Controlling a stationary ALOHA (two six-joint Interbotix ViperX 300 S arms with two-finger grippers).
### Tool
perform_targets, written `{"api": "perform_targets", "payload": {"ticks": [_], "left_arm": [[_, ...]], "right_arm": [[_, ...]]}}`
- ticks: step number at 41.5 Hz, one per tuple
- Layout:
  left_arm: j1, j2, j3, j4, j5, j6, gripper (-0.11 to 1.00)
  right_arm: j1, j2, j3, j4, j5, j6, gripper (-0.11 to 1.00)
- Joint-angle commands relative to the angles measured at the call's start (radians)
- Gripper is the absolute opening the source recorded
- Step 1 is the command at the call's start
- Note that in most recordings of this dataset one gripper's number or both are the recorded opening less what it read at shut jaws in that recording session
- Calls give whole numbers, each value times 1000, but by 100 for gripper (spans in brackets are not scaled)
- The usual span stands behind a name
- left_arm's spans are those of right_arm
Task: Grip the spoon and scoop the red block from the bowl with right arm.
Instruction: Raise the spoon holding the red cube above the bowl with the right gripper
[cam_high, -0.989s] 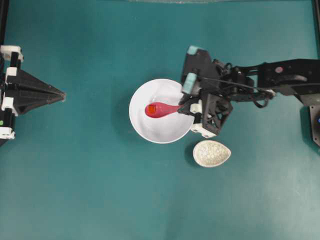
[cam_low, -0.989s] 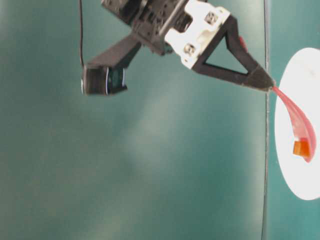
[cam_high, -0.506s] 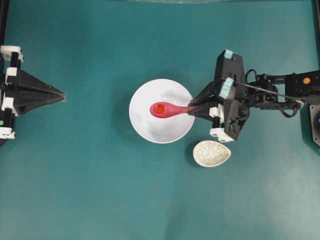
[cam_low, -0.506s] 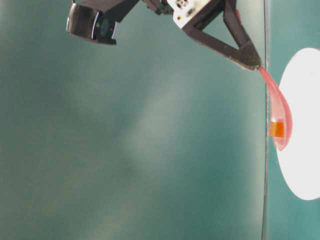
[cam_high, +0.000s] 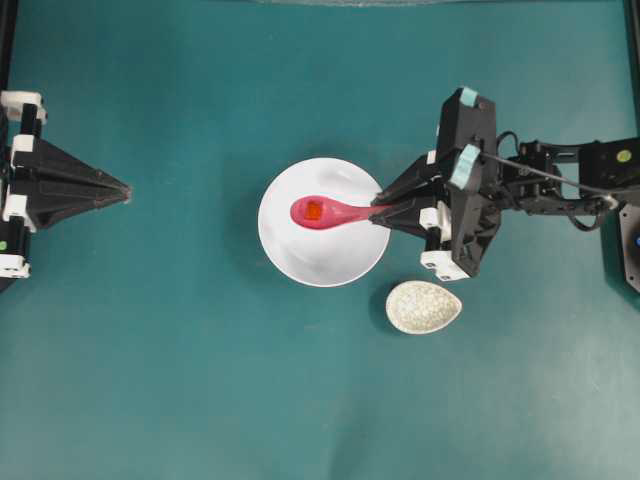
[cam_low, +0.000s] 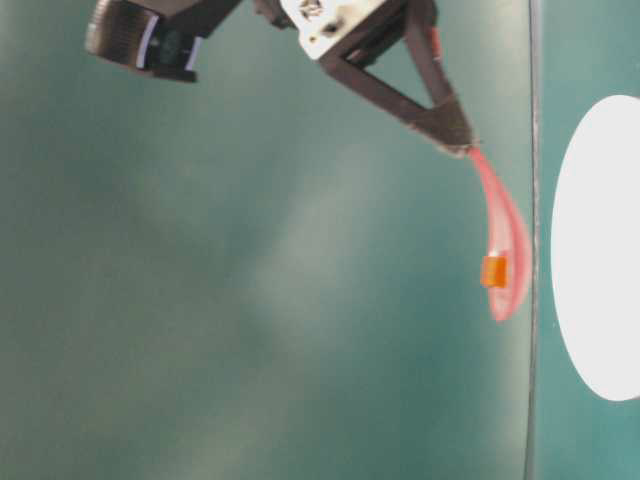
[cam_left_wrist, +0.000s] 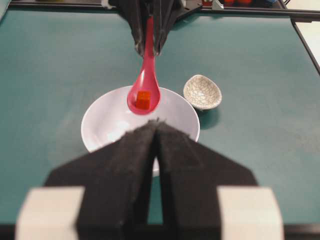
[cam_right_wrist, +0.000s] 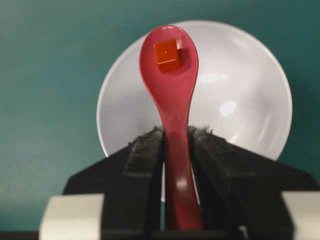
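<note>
The right gripper (cam_right_wrist: 176, 145), jaws closed on the handle of the spoon (cam_high: 335, 213), holds it out over the bowl (cam_high: 300, 262) with its long axis running straight away from the jaws toward the bowl's far side. The red block (cam_right_wrist: 167, 55) sits in the scoop at the far end, clear of the bowl floor (the table-level view shows spoon and dish apart). The left gripper (cam_high: 125, 190), nothing between its closed jaws, lies well apart.

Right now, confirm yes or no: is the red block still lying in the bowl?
No, the red block sits in the spoon, lifted above the bowl.
</note>
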Motion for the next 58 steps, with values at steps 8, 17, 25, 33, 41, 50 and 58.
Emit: {"api": "perform_targets", "payload": {"ticks": [8,17,25,33,41,50,58], "left_arm": [[-2,8,-32,0,-5,-2,0],[-2,9,-32,0,-5,-2,0],[-2,9,-32,0,-5,-2,0],[-2,8,-32,0,-5,-2,0],[-2,8,-32,2,2,-2,0],[-2,8,-32,2,3,-2,0],[-2,8,-32,0,3,-3,0]], "right_arm": [[2,-74,-43,0,48,-2,25],[-5,-118,-61,-2,78,-2,25],[-11,-146,-78,-3,106,-2,25],[-15,-163,-98,-3,149,-2,25],[-17,-169,-127,-5,176,-3,25],[-17,-169,-144,-6,189,-3,25],[-17,-179,-146,-6,189,-3,25]]}}
